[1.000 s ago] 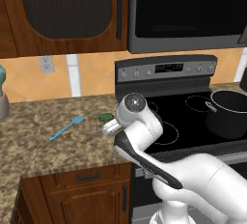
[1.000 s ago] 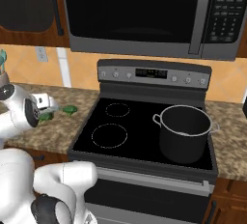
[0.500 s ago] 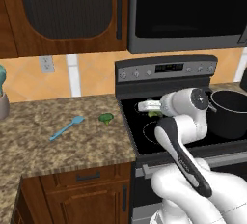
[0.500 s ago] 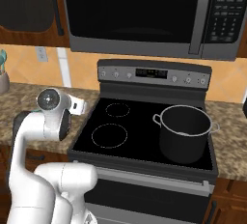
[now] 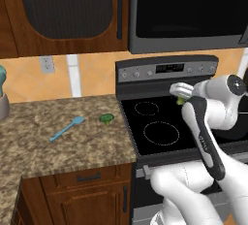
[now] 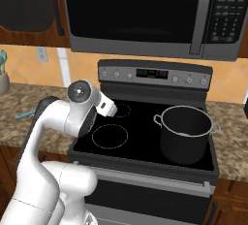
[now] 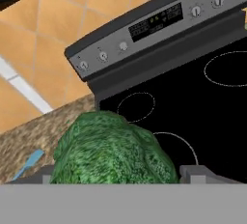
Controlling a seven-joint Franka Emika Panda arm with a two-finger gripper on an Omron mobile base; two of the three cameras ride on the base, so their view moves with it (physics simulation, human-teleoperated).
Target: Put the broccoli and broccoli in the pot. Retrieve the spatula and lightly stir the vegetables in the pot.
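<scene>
Nearest to the hand camera, a dark-green, knobbly broccoli floret (image 7: 112, 149) sits between the two dark finger tips, so the jaws (image 5: 182, 92) stand wide yet have hold of it. In the left base view a scrap of green shows under the white gripper, which hangs above the black glass stovetop (image 5: 160, 132), to the right of the rear left ring.

The step in hand, as I judge it, is carrying this first floret across to the dark grey cylindrical pot with the thin silvery rim (image 6: 185, 133), which stands on the right-hand side of the stovetop, well apart from the gripper. To do it well, the hand should travel sideways at a height that clears the rim and the small loop handles, and stop over the middle of the pot's mouth rather than near its wall. Then it should lower a little and part the jaws, so the floret drops short and does not bounce out. The grip looks broad and light on a lumpy thing, so a smooth, unhurried swing seems wise; a jerk could shake the floret loose onto the glass.

Farther off, on the speckled brown stone worktop (image 5: 58, 146) left of the stove, the second small dark-green broccoli floret (image 5: 106, 119) lies near the stove's edge. Just beyond it lies the slim light-blue spatula (image 5: 67, 128), its blade towards the floret. Both wait for later trips.
</scene>
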